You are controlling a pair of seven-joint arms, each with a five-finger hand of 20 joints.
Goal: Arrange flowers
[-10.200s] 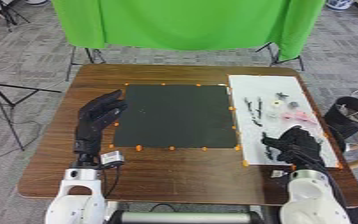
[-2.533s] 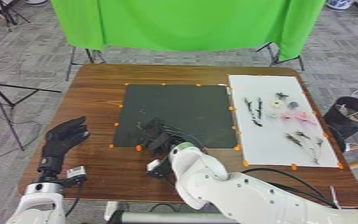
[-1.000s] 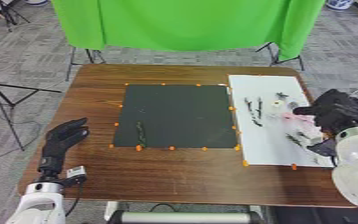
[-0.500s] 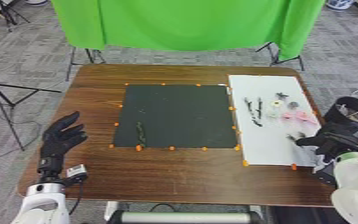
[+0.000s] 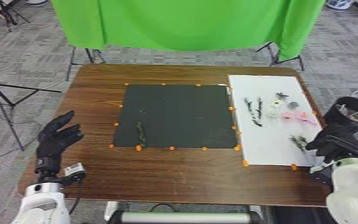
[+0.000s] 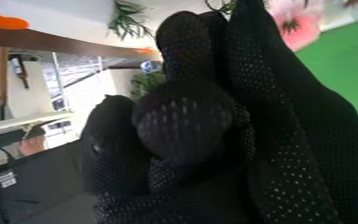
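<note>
One green stem [image 5: 141, 135] lies on the dark mat [image 5: 175, 112], near its left corner, running near to far. To its right, on the white sheet [image 5: 264, 142], we have two dark twigs [image 5: 254, 111] and, beyond and beside them, pink flowers [image 5: 300, 116]; leafy sprigs [image 5: 299, 143] lie at the near right. The sheet covers the right of the counter [image 5: 175, 175], with a black bin [image 5: 350, 111] just past its edge.

We judge the step in hand is fetching another sprig for the mat. We should come down low over one sprig, take it by its bare stem and lift gently (leaves snag easily), so its neighbours stay put, then lay it beside the first without nudging that.

Our right robot hand [image 5: 334, 145] is at the sheet's near right edge, close to the sprigs; it is nearly closed, but we cannot tell whether it touches one. Our left robot hand [image 5: 58, 137] is held spread at the counter's left, holding nothing
</note>
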